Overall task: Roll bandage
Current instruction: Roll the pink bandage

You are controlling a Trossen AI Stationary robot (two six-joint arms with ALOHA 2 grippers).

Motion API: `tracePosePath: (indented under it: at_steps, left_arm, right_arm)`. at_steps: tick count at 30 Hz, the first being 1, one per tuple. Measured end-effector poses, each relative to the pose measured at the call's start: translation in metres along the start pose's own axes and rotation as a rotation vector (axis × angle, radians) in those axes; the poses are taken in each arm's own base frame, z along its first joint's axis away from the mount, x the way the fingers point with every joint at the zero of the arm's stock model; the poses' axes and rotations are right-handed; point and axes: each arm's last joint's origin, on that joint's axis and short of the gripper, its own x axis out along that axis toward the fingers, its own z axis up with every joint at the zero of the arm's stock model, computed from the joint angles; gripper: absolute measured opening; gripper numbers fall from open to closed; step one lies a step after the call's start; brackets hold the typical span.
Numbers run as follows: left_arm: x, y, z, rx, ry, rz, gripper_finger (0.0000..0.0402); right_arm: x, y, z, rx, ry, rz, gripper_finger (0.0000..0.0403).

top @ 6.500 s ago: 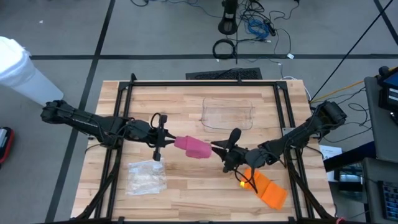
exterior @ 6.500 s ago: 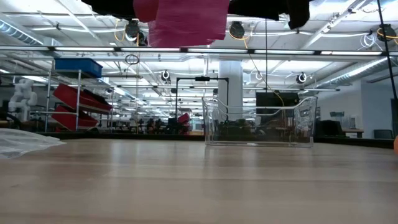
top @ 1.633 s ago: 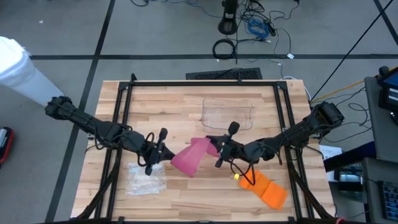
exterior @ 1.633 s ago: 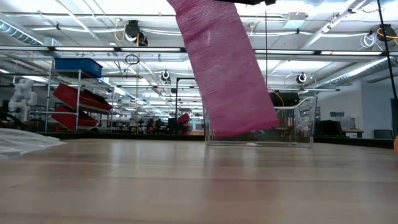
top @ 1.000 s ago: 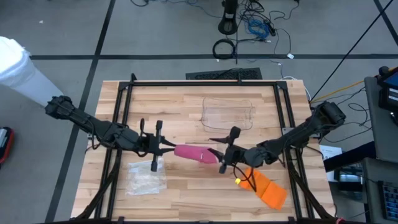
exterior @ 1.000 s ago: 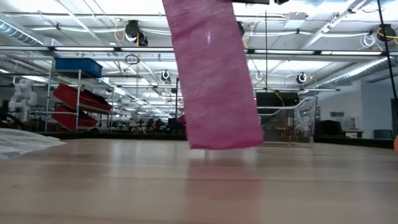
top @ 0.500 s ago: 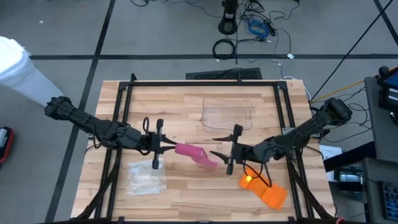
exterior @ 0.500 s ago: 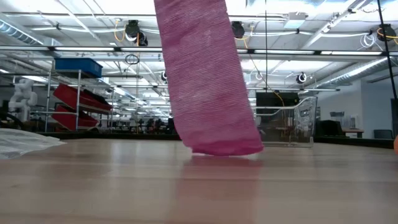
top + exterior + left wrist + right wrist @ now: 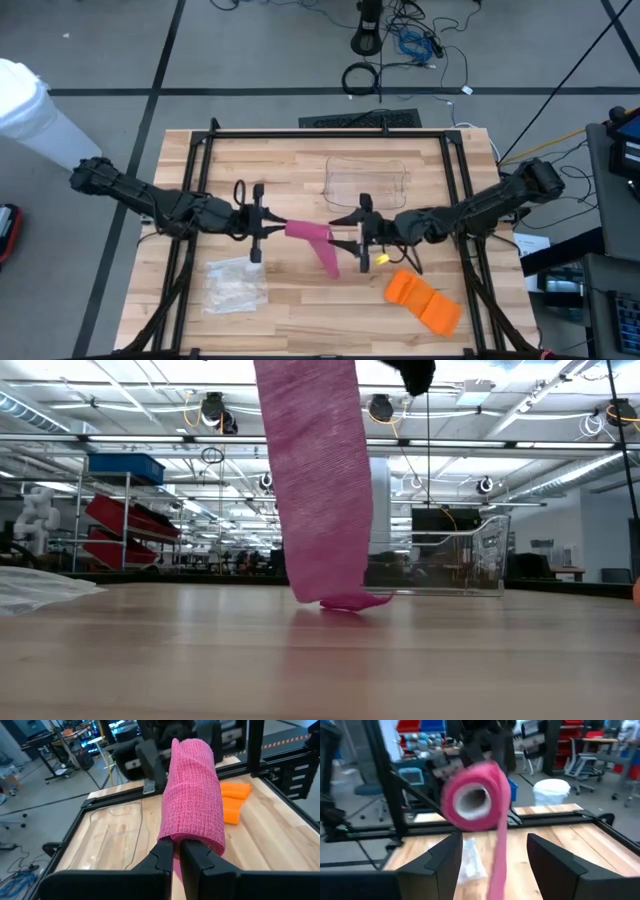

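A pink bandage roll (image 9: 305,231) is in the air over the table's middle. It also shows in the left wrist view (image 9: 192,795) and the right wrist view (image 9: 472,802). Its loose strip (image 9: 315,480) hangs down, and the strip's lower end (image 9: 345,601) rests crumpled on the table. My left gripper (image 9: 262,228) is shut on the roll from the left. My right gripper (image 9: 350,236) is open just right of the roll, with its fingers (image 9: 440,865) on either side of the hanging strip, apart from it. My left gripper pinches the roll's near end (image 9: 175,840) between its two fingers. The fingers come level from the table's left and lie along the roll's axis. The roll is lifted clear and level; its loose strip hangs slack below, with the end on the table.
A clear plastic box (image 9: 367,182) stands beyond the grippers. An orange folded bandage (image 9: 425,301) lies at the near right, with a small yellow piece (image 9: 382,258) by the right gripper. A clear plastic bag (image 9: 235,285) lies at the near left.
My right gripper has moved up a little, at the roll's right end. The hanging strip has turned more edge-on and swung left. Its lower end, high above the table before, now rests crumpled on it. My left gripper keeps its hold.
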Motion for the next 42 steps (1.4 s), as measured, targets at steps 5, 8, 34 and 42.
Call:
tracePosePath:
  at_steps: [5, 8, 34, 42]
  left_arm:
    - [0.002, 0.005, -0.002, -0.005, 0.007, -0.017, 0.0017]
    - [0.003, 0.007, -0.003, -0.006, 0.019, -0.009, 0.0017]
    - [0.014, 0.005, -0.008, -0.006, 0.043, -0.044, 0.0017]
    - [0.014, 0.001, -0.01, 0.034, 0.055, -0.111, 0.0017]
  right_arm:
    - [0.017, -0.004, -0.02, -0.043, 0.023, -0.031, 0.0206]
    - [0.022, -0.007, -0.024, -0.049, 0.002, -0.102, 0.0187]
    - [0.014, -0.016, -0.034, -0.271, 0.118, -0.55, 0.0]
    - [0.014, -0.015, -0.032, -0.327, 0.123, -0.55, 0.0]
